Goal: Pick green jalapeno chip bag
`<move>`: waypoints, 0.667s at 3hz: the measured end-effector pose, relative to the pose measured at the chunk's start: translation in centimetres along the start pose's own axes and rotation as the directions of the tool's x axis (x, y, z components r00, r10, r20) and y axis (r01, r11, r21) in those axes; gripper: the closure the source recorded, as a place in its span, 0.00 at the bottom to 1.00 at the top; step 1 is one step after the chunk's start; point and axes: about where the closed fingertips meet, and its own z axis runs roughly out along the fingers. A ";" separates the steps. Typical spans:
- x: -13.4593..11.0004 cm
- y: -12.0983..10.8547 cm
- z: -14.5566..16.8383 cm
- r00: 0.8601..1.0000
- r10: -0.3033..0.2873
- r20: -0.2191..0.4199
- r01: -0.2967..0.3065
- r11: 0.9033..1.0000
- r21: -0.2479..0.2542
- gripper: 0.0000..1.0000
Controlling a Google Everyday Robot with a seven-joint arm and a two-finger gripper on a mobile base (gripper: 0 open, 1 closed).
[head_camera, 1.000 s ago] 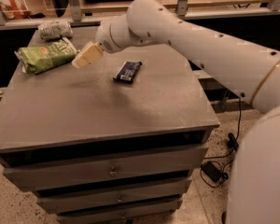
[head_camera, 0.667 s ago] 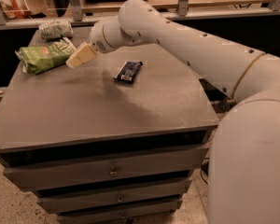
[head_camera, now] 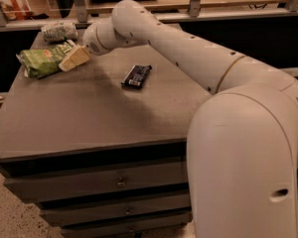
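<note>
Green jalapeno chip bag (head_camera: 41,62) lies far left on the table (head_camera: 89,123). The gripper (head_camera: 73,58) seems to touch its right end; whether it grips, I cannot tell.

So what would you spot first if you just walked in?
The huge white robot arm, filling the right side and stretching across the grey cabinet top. Its gripper is at the far left corner, right at the end of the bright green jalapeno chip bag. A dark wrapped bar lies alone near the middle.

one view: high by the shoulder of the white robot arm (head_camera: 188,53), looking down over the grey drawer cabinet (head_camera: 89,123), fairly near; gripper (head_camera: 73,58) upper left of frame.
</note>
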 end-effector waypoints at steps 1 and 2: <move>0.0 0.2 1.7 1.000 0.004 -0.003 -0.004 1.000 -0.027 0.00; 0.5 0.6 3.0 1.000 0.016 -0.021 -0.017 0.999 -0.047 0.00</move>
